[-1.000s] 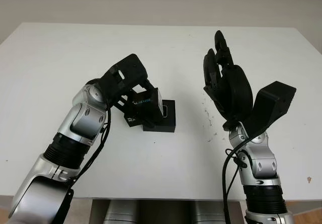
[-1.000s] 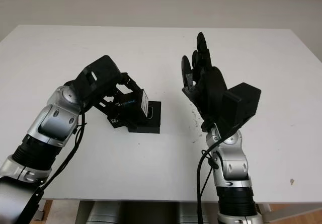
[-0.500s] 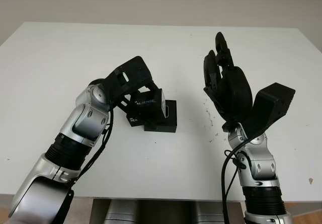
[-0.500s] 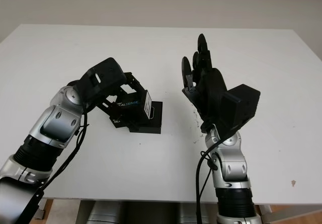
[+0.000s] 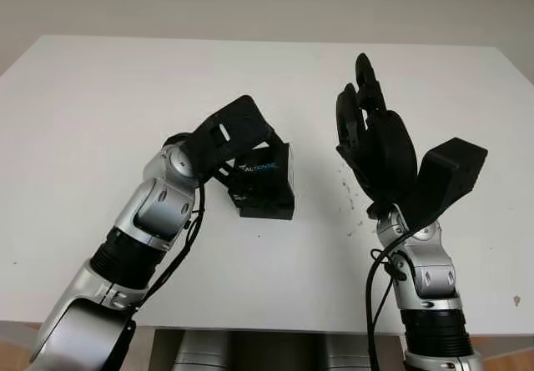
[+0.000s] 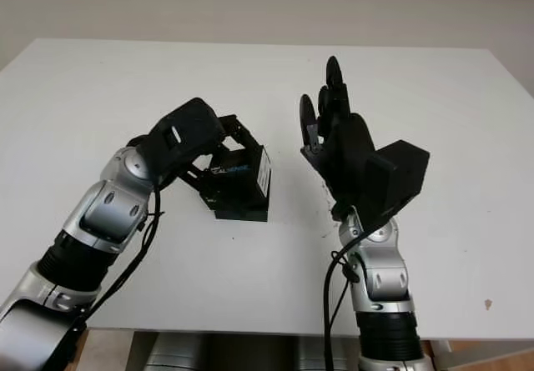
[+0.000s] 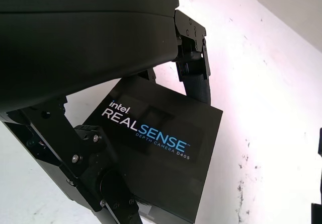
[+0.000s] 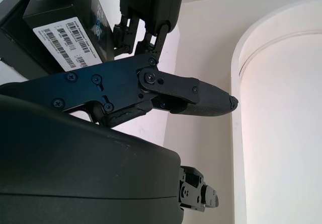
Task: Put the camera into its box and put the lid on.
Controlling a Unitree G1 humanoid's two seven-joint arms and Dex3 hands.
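Item: lid (image 5: 265,169), black, printed "Intel RealSense Depth Camera D405" in white and blue on its top face, white barcode label on one side; location: in my left hand (image 5: 227,137), fingers curled around it, one finger (image 7: 193,65) pressed along its far edge and the others against its near edge, as my left wrist view shows. Position: the lid is tilted, printed face turned towards me and to my left, labelled side facing my right, directly over the box. Item: box (image 5: 267,207), black, low and square, resting on the table (image 5: 117,96) near its middle; its front wall and right corner are visible below the lid. Whether the lid's lower edge touches the box rim I cannot tell. Item: camera; I cannot tell whether it lies inside the box, since the lid covers the opening. Item: my right hand (image 5: 373,137), open, holding nothing, raised upright above the right half of the table, well apart from the lid and box, palm turned towards them. Item: table, white, flat, with a scatter of small dark specks (image 5: 346,192) on the surface between the box and my right hand.
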